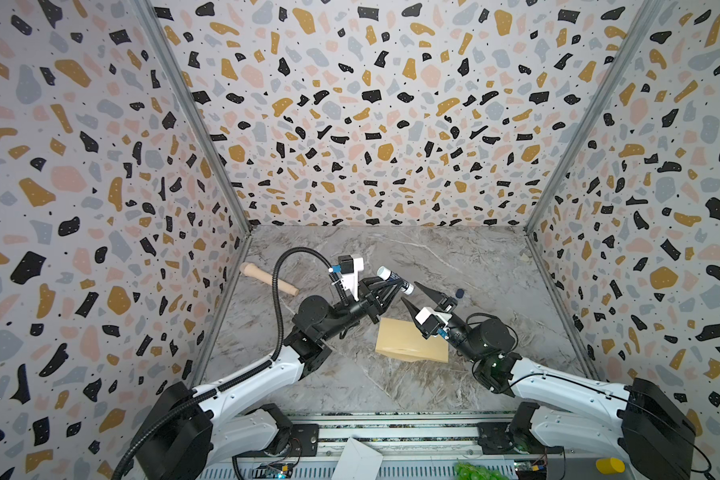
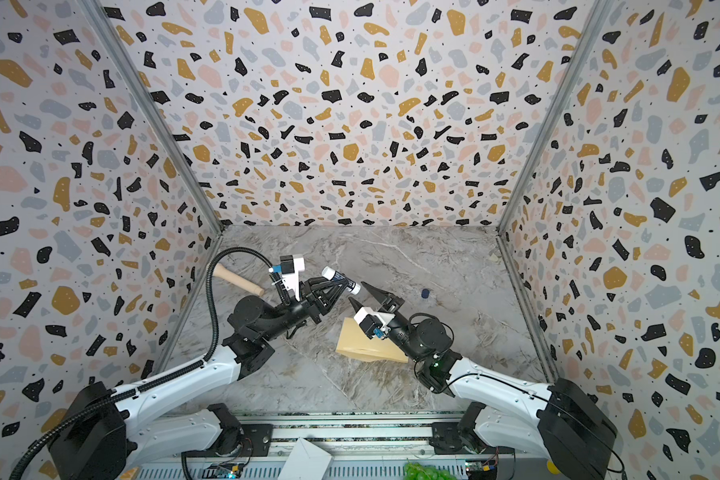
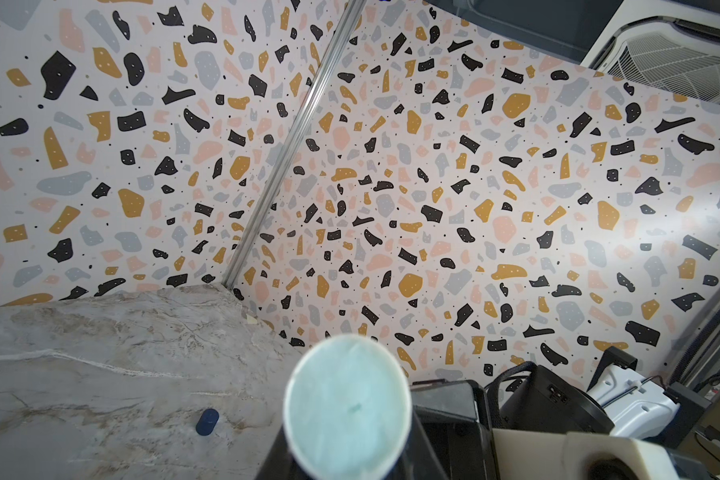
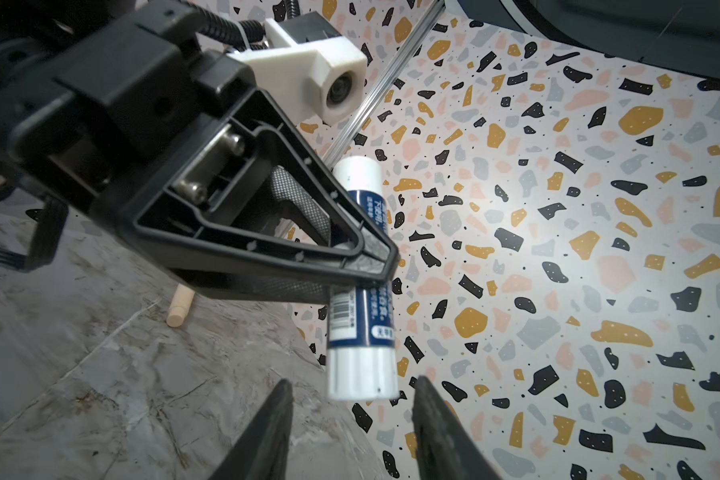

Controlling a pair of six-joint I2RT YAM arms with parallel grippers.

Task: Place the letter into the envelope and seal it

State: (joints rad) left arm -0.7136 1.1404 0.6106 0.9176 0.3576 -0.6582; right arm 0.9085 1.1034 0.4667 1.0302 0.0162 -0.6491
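Left fingers (image 4: 287, 286) clamp a glue stick (image 1: 393, 279) mid-body above the table (image 1: 454, 257); right fingers (image 4: 275, 428) stand apart, flanking its lower white end. The envelope (image 1: 400, 345), shown in both top views only, lies flat with its long axis across the table. Its right end is under the right arm (image 1: 487, 336) and its near edge faces bare table.
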